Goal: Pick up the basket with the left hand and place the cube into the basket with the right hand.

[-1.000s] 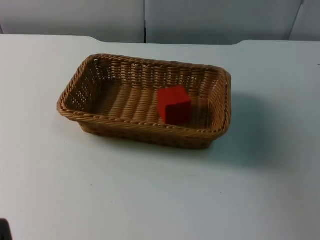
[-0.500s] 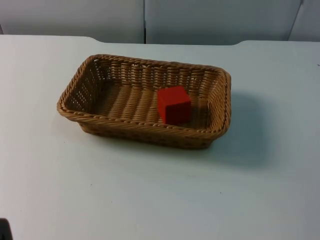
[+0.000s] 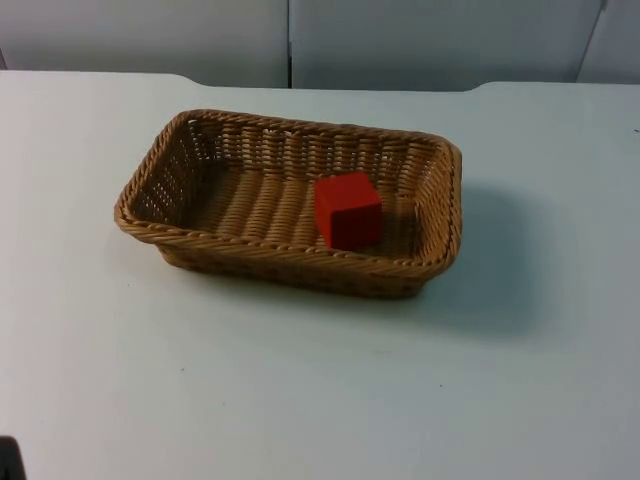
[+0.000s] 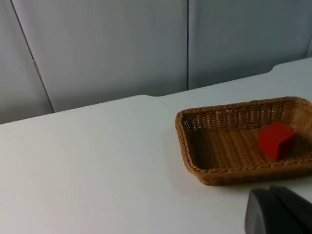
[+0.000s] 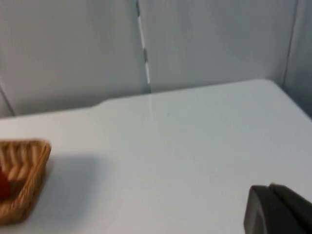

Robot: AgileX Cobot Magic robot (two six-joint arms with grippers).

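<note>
Basket (image 3: 290, 255): rests mid-table, unmoved since a second ago. Cube (image 3: 347, 209): inside, toward the basket's right end, also unmoved. Task looks complete. Both grippers withdrawn; jaw state cannot be told.

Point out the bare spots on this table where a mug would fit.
The white table is bare all around the woven wicker basket, widest in front of it. Inside, the floor left of the red cube is free; the cube crowds the right end.

White table (image 3: 300, 400) spans your top view, ending at grey partition wall (image 3: 420, 40). Wicker basket (image 3: 250, 250) sits directly on it, centre frame, slightly above middle.
</note>
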